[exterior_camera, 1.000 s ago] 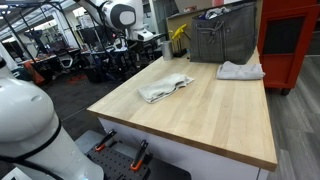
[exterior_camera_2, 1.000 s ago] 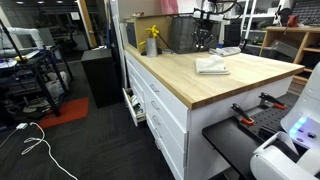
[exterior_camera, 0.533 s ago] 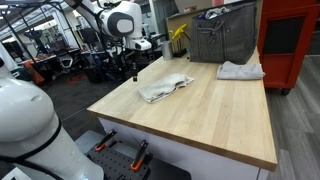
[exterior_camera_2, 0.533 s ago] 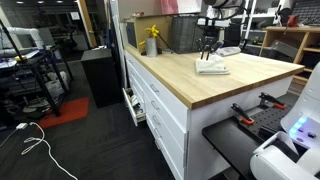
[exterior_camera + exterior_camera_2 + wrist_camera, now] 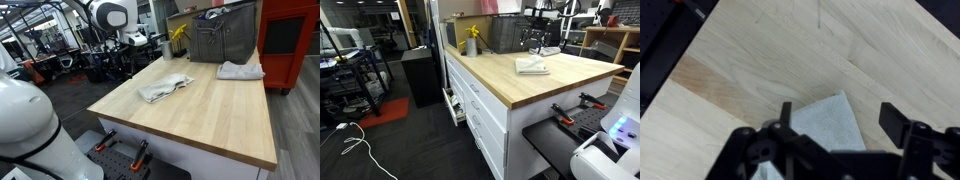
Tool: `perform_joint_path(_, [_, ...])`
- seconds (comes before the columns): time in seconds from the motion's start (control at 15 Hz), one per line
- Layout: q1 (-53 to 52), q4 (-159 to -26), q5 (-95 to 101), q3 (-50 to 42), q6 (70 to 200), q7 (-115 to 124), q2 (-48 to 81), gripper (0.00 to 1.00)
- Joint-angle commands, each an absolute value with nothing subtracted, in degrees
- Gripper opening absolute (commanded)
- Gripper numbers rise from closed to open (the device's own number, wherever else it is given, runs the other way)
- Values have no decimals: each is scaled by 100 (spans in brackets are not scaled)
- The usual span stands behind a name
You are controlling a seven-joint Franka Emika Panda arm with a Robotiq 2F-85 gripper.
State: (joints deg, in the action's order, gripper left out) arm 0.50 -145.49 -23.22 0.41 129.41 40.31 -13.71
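Observation:
In the wrist view my gripper (image 5: 840, 122) is open, its two dark fingers (image 5: 896, 124) standing wide apart above a pale folded cloth (image 5: 828, 128) on the wooden tabletop (image 5: 760, 50). Nothing is between the fingers, and they hang clear of the cloth. Both exterior views show this crumpled cloth (image 5: 164, 88) (image 5: 531, 66) lying near the middle of the table, with the gripper (image 5: 533, 40) hovering over its far side. The arm (image 5: 110, 15) comes in from the table's near end.
A second white cloth (image 5: 240, 70) lies by a grey fabric bag (image 5: 222, 40) at the back of the table. A yellow object (image 5: 178, 38) stands beside the bag. A red cabinet (image 5: 290, 40) stands past the table. My own arm's white base fills the near corner.
The gripper has moved a little sideways above the table, staying at about the same height. Its jaws have gone from shut to open. The cloth lies where it was.

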Motion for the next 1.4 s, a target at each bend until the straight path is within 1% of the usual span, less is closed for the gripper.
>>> perform_joint_path(0.0, [183,-14807,-2208,192,12884,4844,-1595,100])
perform_joint_path(0.47, [192,-15024,-2244,341,13328,6403,-1331,100])
perform_joint_path(0.87, [181,-14985,-1993,306,14141,7218,-610,100])
perform_joint_path(1.07, [137,-14915,-2074,185,14409,7117,-223,100])
perform_joint_path(1.13, [96,-14909,-2355,126,14333,6713,-312,100])
perform_joint_path(1.33, [85,-14934,-2202,130,14312,6832,-239,100])
